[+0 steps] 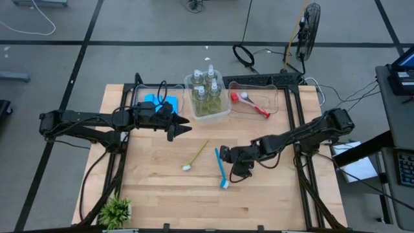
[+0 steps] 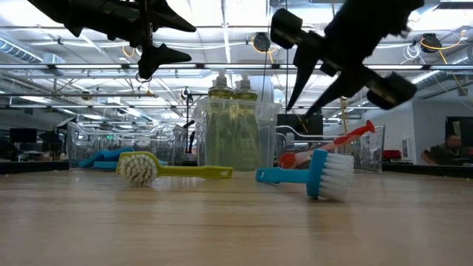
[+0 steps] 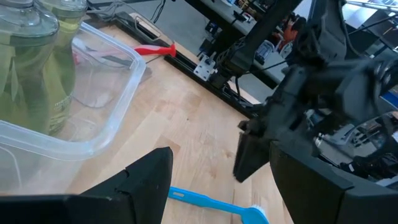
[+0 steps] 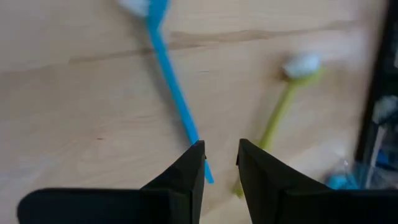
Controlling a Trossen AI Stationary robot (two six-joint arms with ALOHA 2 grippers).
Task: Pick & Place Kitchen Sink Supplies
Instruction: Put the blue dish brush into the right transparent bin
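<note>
A blue brush (image 1: 220, 168) lies flat on the wooden table with its bristle head toward the near edge. A yellow-green brush (image 1: 196, 155) lies to its left. My right gripper (image 1: 222, 155) hovers open, with a narrow gap, over the blue brush's handle end (image 4: 208, 177) and touches nothing. It stands well above the brush in the low view (image 2: 310, 100). My left gripper (image 1: 183, 126) is open in the air beside the bottle bin, holding nothing. Several pump bottles (image 1: 206, 94) stand in the middle clear bin. Blue sponges (image 1: 160, 100) lie in the left bin, and a red brush (image 1: 252, 103) lies in the right bin.
Three clear bins (image 1: 228, 113) line the table's far side. A small potted plant (image 1: 116, 210) sits at the near left corner. Bare wood stretches across the near half of the table (image 1: 278, 194). Cables and a fan stand beyond the far edge.
</note>
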